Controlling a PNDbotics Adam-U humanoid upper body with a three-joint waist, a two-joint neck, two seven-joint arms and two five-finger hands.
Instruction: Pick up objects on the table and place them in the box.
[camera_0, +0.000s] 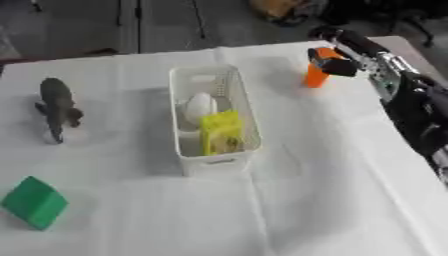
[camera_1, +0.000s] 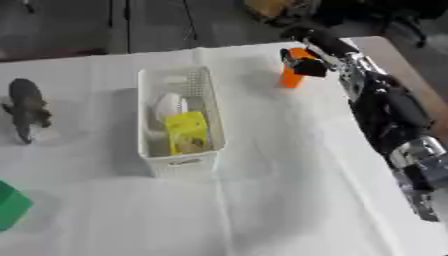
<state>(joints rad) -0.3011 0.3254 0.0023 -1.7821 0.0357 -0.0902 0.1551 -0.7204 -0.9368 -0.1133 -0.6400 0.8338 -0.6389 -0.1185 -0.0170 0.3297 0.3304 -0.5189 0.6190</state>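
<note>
At the near left corner of the white table lies a green block, wedge-like, with nothing touching it. Farther back on the left a dark grey animal figure stands or lies with its long axis running roughly from far to near; which end is the head is hard to tell. Both are well apart from the box and from the arm, and no left hand shows in either view.

In the middle sits the white box, a slotted basket with its long side running away from the robot. It already holds a white rounded thing toward the far end and a yellow packet toward the near end.

To the right, near the far edge, an orange object stands upright — its long axis vertical. The right hand comes in from the right side and sits at the object's top, dark fingers seemingly curled round its upper part. The base looks to be on or just above the cloth, so I judge the grasp made and the lift barely begun, if at all.

What the coming move turns on: the box lies to the left of the held object and nearer the robot — the carry must go leftward and inward, over the box's right wall, to the free space beside the two things inside.
</note>
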